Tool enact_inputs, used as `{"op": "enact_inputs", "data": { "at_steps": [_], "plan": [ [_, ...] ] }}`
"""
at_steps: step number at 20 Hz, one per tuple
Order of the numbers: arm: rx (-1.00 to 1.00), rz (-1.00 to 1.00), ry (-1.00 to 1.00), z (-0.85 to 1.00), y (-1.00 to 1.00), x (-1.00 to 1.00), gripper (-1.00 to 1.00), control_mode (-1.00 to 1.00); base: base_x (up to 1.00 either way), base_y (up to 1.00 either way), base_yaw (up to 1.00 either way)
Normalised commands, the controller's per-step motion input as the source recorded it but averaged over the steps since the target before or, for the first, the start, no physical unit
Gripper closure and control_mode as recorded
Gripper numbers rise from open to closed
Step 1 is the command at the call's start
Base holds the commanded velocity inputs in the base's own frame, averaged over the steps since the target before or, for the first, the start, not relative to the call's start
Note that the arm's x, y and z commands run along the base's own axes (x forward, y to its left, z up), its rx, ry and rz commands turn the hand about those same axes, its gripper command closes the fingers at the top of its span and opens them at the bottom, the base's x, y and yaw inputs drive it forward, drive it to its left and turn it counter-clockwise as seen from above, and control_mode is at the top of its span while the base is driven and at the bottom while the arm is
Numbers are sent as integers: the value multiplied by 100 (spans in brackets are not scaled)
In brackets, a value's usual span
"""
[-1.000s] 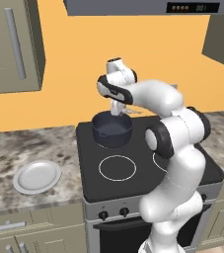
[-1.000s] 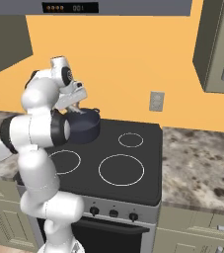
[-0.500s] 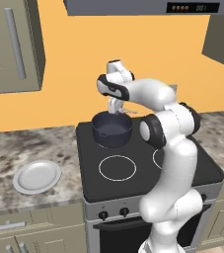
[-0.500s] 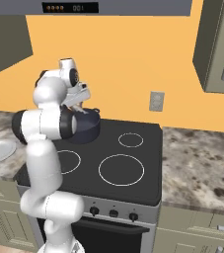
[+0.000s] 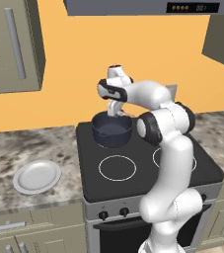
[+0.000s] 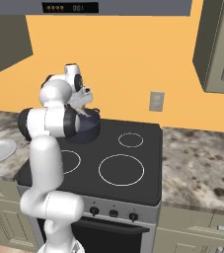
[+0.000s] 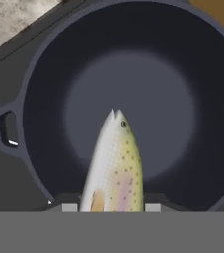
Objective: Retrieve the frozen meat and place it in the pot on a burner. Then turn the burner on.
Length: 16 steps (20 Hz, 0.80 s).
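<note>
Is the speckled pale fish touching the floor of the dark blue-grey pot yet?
Cannot tell. In the hand view the fish hangs nose-first over the pot, but no gap or contact with the floor is plain.

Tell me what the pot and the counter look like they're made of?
The pot looks like dark blue-grey metal with a dull, matte finish: smooth walls, a soft sheen on its bottom, and a cast loop handle. The counter looks like polished stone, maybe granite, with grey, brown and white speckles. It's a rendered scene, so that's a guess.

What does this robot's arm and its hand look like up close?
The arm is glossy white, built of thick rounded segments with dark bands at the joints. No cables are visible. It ends in a small white gripper with two fingers.
</note>
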Motion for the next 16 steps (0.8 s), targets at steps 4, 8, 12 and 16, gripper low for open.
{"op": "enact_inputs", "data": {
  "at_steps": [4,8,12,16],
  "plan": [
    [0,1,0,-25,8,10,100,-100,0,0,0],
    [0,0,0,-31,4,12,100,-100,0,0,0],
    [2,0,-2,-23,2,5,100,-100,0,0,0],
    [7,0,-1,-24,0,0,100,-100,0,0,0]
  ]
}}
